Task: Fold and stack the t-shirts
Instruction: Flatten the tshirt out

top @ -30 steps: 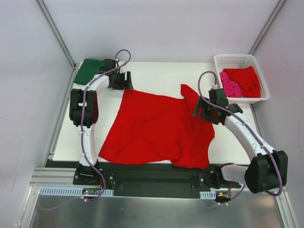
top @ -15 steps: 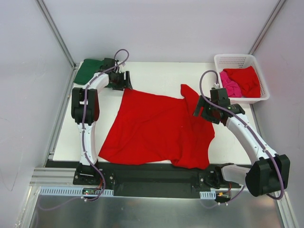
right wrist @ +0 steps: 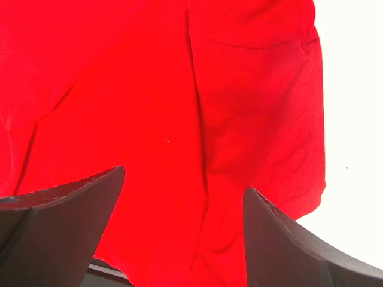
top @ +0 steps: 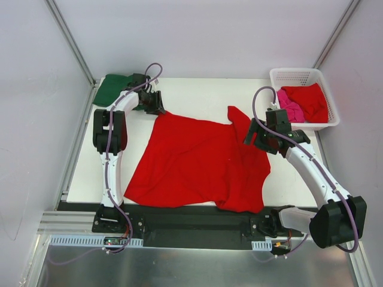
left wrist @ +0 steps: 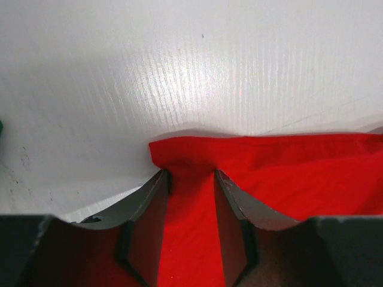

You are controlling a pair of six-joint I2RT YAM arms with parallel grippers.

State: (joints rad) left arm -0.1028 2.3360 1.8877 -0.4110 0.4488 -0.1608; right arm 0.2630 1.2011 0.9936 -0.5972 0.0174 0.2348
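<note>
While the red t-shirt lies spread mid-table, rumpled along its right, the left gripper straddles its far left corner, jaws narrowed though I cannot tell if they pinch, and the right gripper hangs wide open above, so the first fold likely needs a firm grasp next.

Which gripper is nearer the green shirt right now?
Left. The left gripper sits just right of the green shirt, at the red shirt's far corner; the right gripper is across the table, over the red shirt's opposite side.
</note>
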